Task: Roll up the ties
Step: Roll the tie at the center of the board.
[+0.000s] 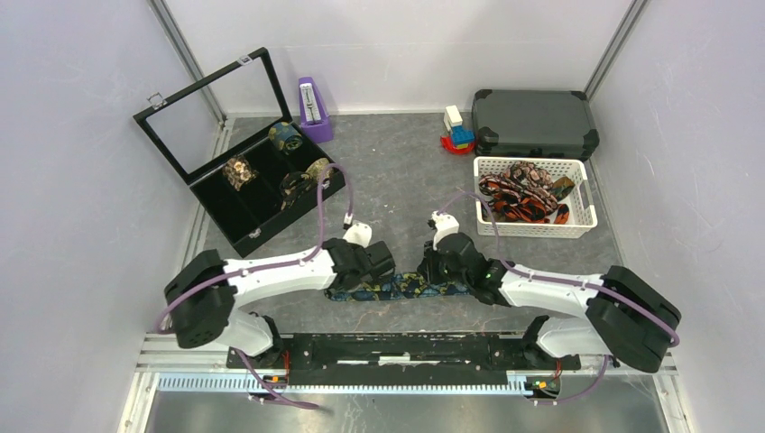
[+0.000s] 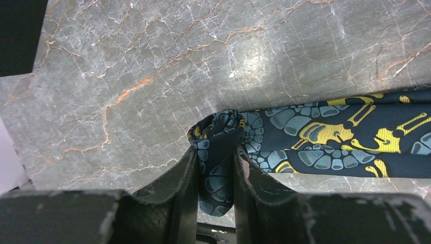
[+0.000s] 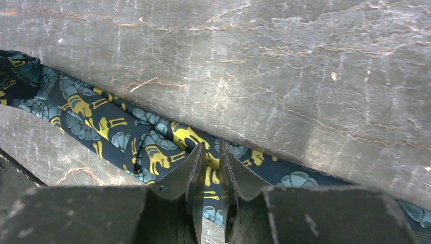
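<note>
Your left gripper (image 2: pixel 215 158) is pinched narrow on the folded end of the navy tie (image 2: pixel 330 134), and the fold's lower part disappears between the fingers. Your right gripper (image 3: pixel 210 165) is shut, empty, above the same tie further along, its tips hiding the cloth there. From above, both wrists cover parts of the strip on the table (image 1: pixel 397 171). Farther back, tangled ties (image 1: pixel 519 194) fill the white basket (image 1: pixel 537 229). Coils (image 1: pixel 239 171) sit in the black case (image 1: pixel 260 236), their patterns too small to read.

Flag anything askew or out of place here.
Nothing spilled or damaged. The navy tie lies unrolled, its left end crumpled in the left gripper; the right gripper hovers shut over it further along. In the white basket, loose ties sit tangled.
</note>
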